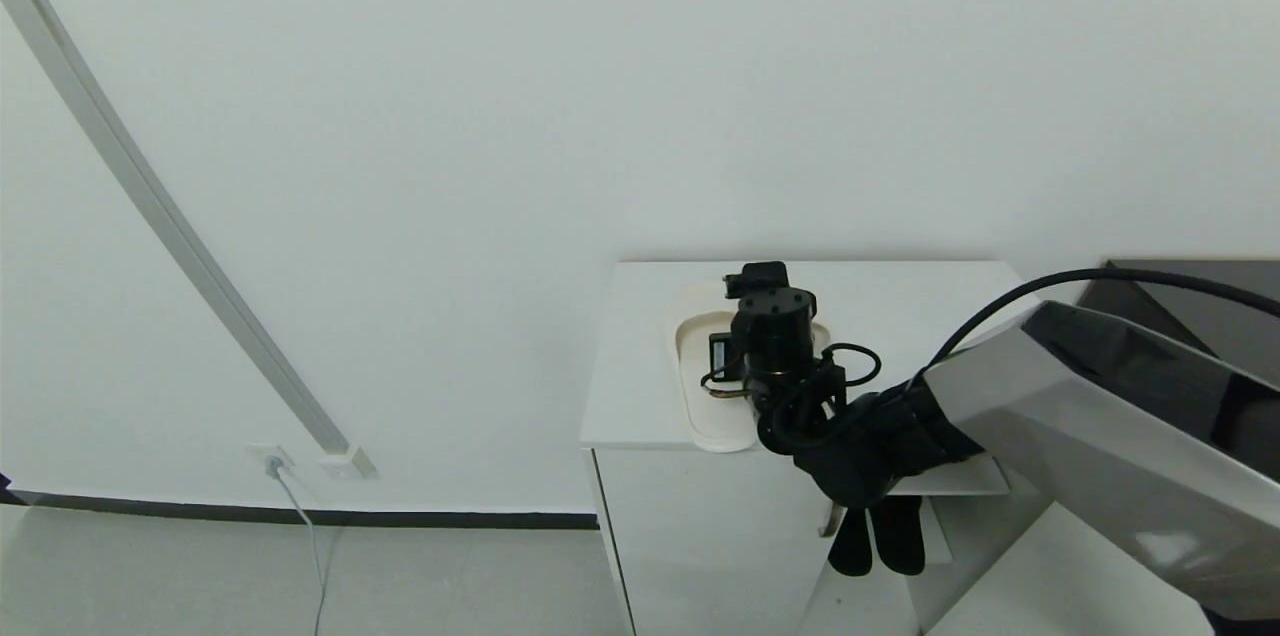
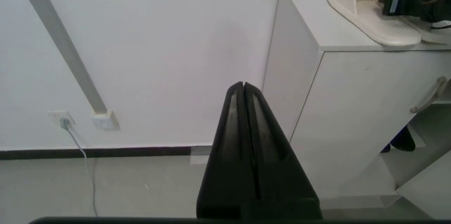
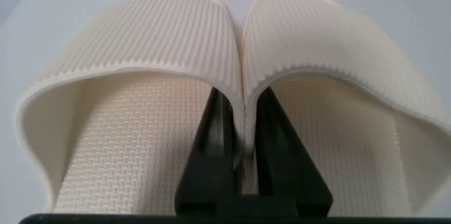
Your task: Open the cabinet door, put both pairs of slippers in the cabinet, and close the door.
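Pinching the cream slippers' (image 3: 141,76) inner strap edges together atop the cabinet (image 1: 640,396), the fingers (image 3: 211,160) of your right gripper (image 3: 242,104) hold little material; a quick lift could let one slipper slide free. Your left gripper (image 2: 243,89) has its fingers pressed together, held up away from the cabinet.

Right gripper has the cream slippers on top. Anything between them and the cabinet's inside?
Nothing visible blocks the way. The right gripper pinches the cream slippers on the cabinet top, near its front edge. The compartment below is open; a black pair already lies inside, so aim beside it.
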Available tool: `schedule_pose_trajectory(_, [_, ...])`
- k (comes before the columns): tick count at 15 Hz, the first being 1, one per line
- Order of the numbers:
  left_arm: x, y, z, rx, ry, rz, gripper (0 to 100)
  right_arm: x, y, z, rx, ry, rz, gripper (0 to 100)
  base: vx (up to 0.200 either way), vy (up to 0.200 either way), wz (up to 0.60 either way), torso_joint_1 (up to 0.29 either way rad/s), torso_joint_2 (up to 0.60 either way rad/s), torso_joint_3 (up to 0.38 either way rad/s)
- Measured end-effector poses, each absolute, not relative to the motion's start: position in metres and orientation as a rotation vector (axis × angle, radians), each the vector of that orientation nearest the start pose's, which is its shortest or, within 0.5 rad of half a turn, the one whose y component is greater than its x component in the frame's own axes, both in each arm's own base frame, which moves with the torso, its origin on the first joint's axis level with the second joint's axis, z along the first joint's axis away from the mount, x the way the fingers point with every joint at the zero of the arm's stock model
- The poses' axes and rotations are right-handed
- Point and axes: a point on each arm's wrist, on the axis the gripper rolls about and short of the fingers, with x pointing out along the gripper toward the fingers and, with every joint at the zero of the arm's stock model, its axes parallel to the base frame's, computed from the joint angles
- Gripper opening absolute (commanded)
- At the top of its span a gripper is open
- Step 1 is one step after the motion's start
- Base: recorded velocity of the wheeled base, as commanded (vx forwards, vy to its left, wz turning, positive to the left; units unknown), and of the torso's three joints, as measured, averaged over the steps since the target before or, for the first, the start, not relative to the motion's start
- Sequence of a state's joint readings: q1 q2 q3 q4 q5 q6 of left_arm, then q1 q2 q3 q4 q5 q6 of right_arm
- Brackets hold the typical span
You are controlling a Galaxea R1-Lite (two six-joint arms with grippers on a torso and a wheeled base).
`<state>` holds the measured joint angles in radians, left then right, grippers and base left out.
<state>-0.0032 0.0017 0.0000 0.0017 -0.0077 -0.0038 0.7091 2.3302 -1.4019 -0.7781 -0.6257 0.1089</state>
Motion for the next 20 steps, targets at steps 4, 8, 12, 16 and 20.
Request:
schedule_pose_trajectory(4, [-0.023, 0.0, 0.075, -0.004, 0.003, -0.012, 0, 0.326, 0.276, 0.147, 0.007, 0.116, 0.164, 0, 0.0, 0.0, 0.0, 0.0, 0.0, 0.0])
schedule_pose_trajectory(8, [-0.023, 0.0, 0.075, -0.004, 0.003, -0.011, 0, 0.261, 0.246, 0.185, 0.012, 0.107, 0.292, 0, 0.0, 0.0, 0.0, 0.0, 0.0, 0.0])
schedule_pose_trajectory(12, [-0.023, 0.0, 0.075, -0.004, 0.003, -0.01, 0, 0.2, 0.215, 0.201, 0.004, 0.085, 0.48, 0, 0.0, 0.0, 0.0, 0.0, 0.0, 0.0])
schedule_pose_trajectory(16, [-0.023, 0.0, 0.075, -0.004, 0.003, -0.012, 0, 0.184, 0.203, 0.21, 0.043, -0.15, 0.587, 0, 0.0, 0.0, 0.0, 0.0, 0.0, 0.0])
schedule_pose_trajectory(20, [-0.023, 0.0, 0.075, -0.004, 0.003, -0.013, 0, 0.185, 0.204, 0.189, -0.017, -0.072, 0.608, 0, 0.0, 0.0, 0.0, 0.0, 0.0, 0.0])
